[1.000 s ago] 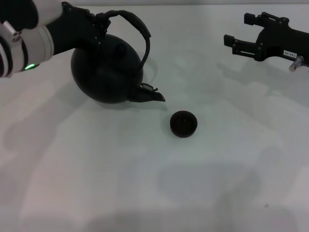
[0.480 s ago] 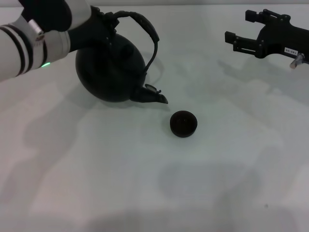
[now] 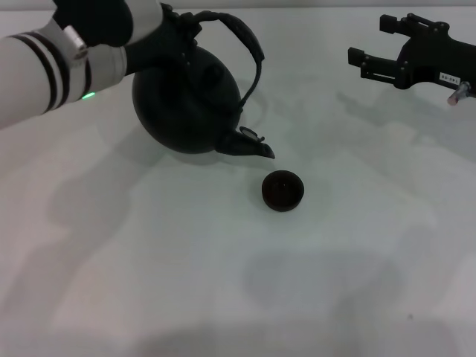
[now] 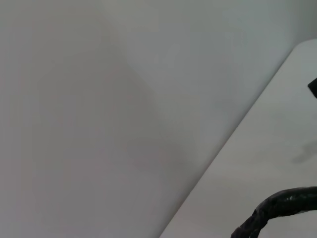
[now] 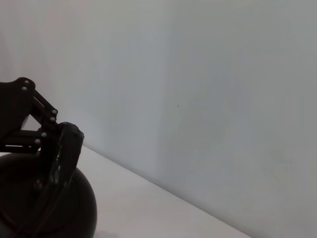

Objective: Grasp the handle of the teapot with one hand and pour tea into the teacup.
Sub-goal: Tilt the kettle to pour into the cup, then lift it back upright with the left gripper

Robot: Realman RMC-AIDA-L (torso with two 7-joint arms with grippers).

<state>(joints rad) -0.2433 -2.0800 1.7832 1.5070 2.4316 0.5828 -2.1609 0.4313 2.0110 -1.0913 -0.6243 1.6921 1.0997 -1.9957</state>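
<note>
The black teapot (image 3: 186, 104) hangs tilted in the head view at the upper left, its spout (image 3: 251, 144) pointing down and right. My left gripper (image 3: 175, 31) is shut on the arched handle (image 3: 250, 43) near its left end and holds the teapot off the table. The small black teacup (image 3: 282, 190) stands on the table just below and right of the spout tip, apart from it. A piece of the handle shows in the left wrist view (image 4: 277, 207). The teapot's body shows in the right wrist view (image 5: 79, 206). My right gripper (image 3: 370, 41) is open and empty at the far right.
The white table (image 3: 238, 282) spreads under everything, with a pale wall behind it. Nothing else stands on it in these views. The right arm hovers at the far right edge, well away from the cup.
My left arm has carried the teapot to the right, so its spout is now closer to the teacup. The teacup and the right arm have not moved.
</note>
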